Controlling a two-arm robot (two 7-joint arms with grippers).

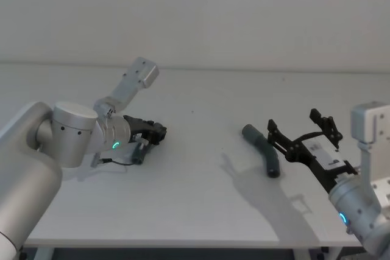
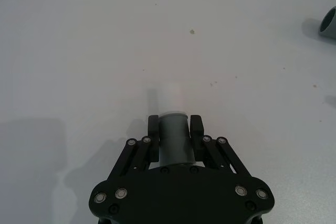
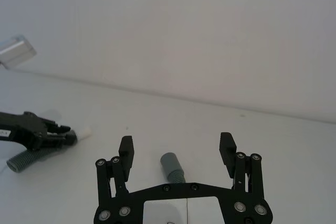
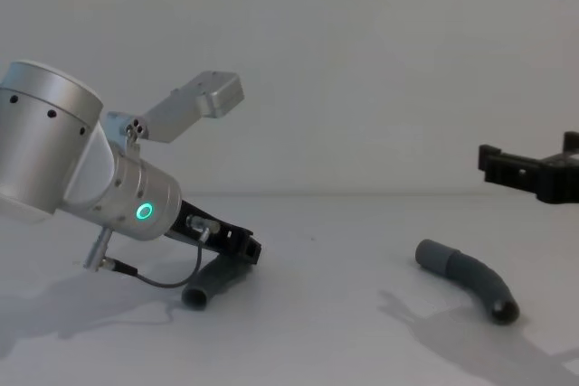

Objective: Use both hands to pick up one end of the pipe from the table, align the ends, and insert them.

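My left gripper (image 2: 175,127) is shut on one dark-grey ribbed pipe piece (image 2: 173,142), and its whitish tip (image 2: 169,98) pokes out past the fingers. In the chest view this left gripper (image 4: 249,248) sits low over the table (image 4: 344,332), and the piece's tail (image 4: 210,283) droops to the surface. The second pipe piece (image 1: 262,148) lies curved on the table at the right, with its cuff end (image 3: 170,165) away from the right wrist camera. My right gripper (image 1: 294,120) hangs open above and just right of that piece, touching nothing.
The table's front edge (image 1: 183,243) runs close to both arms. A white wall (image 1: 195,16) stands behind the table. Bare tabletop (image 1: 201,150) separates the two pipe pieces.
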